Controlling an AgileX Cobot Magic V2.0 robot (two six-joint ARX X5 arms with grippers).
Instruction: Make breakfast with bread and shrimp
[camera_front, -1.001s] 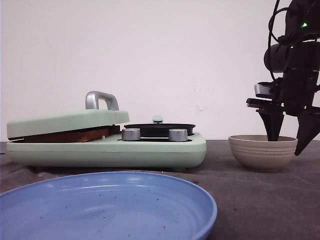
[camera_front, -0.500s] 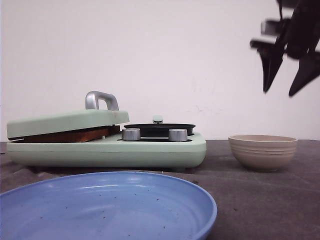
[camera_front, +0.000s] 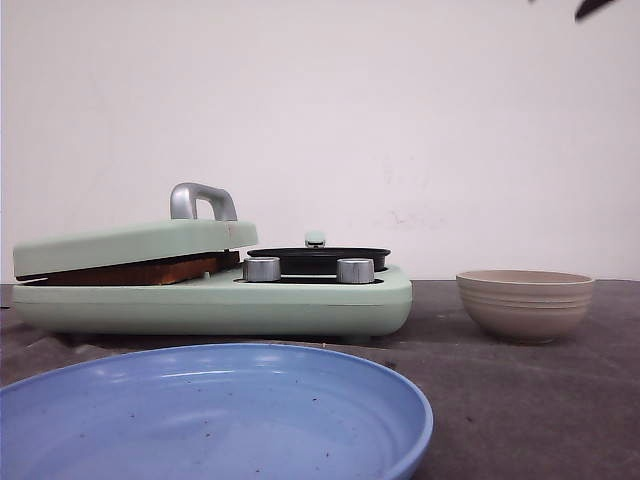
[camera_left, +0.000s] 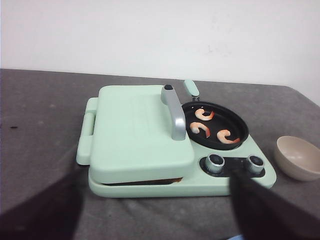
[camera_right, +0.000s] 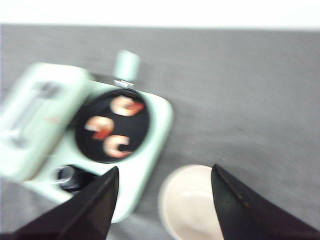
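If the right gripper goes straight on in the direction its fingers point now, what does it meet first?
Most likely the beige bowl: in the right wrist view it lies between the open right gripper fingers, beside the green cooker. The bowl looks empty. Depth is unclear and the picture is blurred, so this is only a judgement.

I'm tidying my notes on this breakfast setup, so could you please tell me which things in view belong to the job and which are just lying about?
Belonging to the job:
- shrimp, three in the black pan
- bread, under the closed lid
- green cooker

Lying about:
- beige bowl, looks empty
- blue plate, empty
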